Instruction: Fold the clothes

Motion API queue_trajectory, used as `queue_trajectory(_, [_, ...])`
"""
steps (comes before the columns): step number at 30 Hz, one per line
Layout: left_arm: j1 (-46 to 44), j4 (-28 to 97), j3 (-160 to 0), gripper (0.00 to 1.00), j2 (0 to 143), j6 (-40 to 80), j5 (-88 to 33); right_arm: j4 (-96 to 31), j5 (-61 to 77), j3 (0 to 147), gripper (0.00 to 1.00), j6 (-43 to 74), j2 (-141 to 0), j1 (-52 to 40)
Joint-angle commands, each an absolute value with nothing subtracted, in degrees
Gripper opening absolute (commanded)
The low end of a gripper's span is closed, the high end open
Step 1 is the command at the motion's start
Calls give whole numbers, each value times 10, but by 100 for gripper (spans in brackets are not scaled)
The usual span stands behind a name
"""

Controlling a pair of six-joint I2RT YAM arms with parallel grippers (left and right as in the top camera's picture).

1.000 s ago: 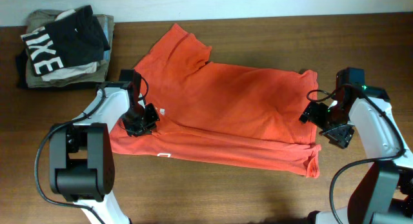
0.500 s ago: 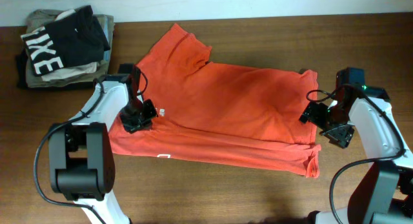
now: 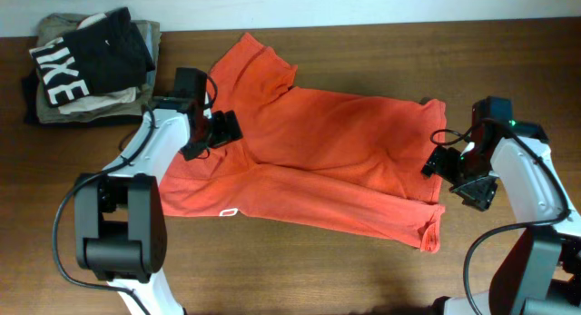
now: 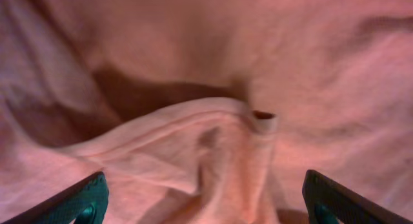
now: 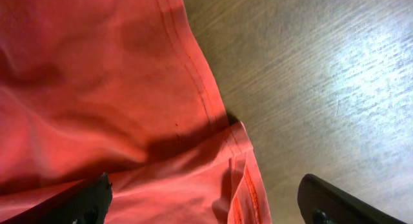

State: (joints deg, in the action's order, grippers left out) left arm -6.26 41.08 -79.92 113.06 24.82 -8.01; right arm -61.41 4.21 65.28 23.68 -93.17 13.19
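Note:
The clothes, a red-orange T-shirt, lie spread across the table with a sleeve pointing to the far left and a small white print near the front hem. My left gripper sits on the shirt's left part, open. In the left wrist view its fingers stand wide apart over a raised fold of the clothes. My right gripper is at the shirt's right edge, open. Its fingers straddle the double-stitched hem above the wood.
A stack of folded garments, a black one with white letters on top, sits at the far left corner. Bare wooden table runs along the front and to the right of the shirt.
My left gripper pulled the shirt's left part toward the far side, then let go and opened. The front hem shifted and bunched inward. My right arm has barely moved.

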Motion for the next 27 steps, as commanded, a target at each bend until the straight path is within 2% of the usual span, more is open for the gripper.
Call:
queue_trajectory(1, [-25, 474, -808, 99, 1130, 233, -70, -600, 48, 605, 74, 242, -927, 131])
queue_trajectory(2, [-11, 495, -807, 99, 1130, 232, -70, -584, 48, 590, 68, 243, -927, 131])
queue_trajectory(5, [22, 533, -807, 99, 1130, 222, -42, -562, 47, 578, 67, 242, -927, 131])
queue_trajectory(7, [26, 551, -807, 99, 1130, 222, -18, -542, 48, 575, 53, 243, -927, 131])
queue_trajectory(8, [26, 553, -806, 99, 1130, 222, -16, -529, 48, 568, 51, 243, -927, 131])
queue_trajectory(18, [26, 556, -806, 99, 1130, 222, -16, -490, 39, 543, 45, 243, -964, 131])
queue_trajectory(21, [26, 556, -806, 99, 1130, 222, -16, -490, 39, 543, 40, 243, -976, 131])
queue_trajectory(23, [26, 556, -806, 99, 1130, 222, -16, -492, 34, 543, 39, 242, -976, 131])
queue_trajectory(24, [26, 556, -806, 99, 1130, 222, -16, -498, -3, 544, 44, 242, -976, 131])
queue_trajectory(25, [26, 556, -806, 99, 1130, 222, -16, -529, -59, 558, 56, 242, -976, 131])
queue_trajectory(26, [26, 556, -806, 99, 1130, 222, -16, -557, -78, 572, 63, 242, -976, 131])
queue_trajectory(27, [26, 556, -806, 99, 1130, 222, -16, -586, -73, 589, 64, 242, -976, 131])
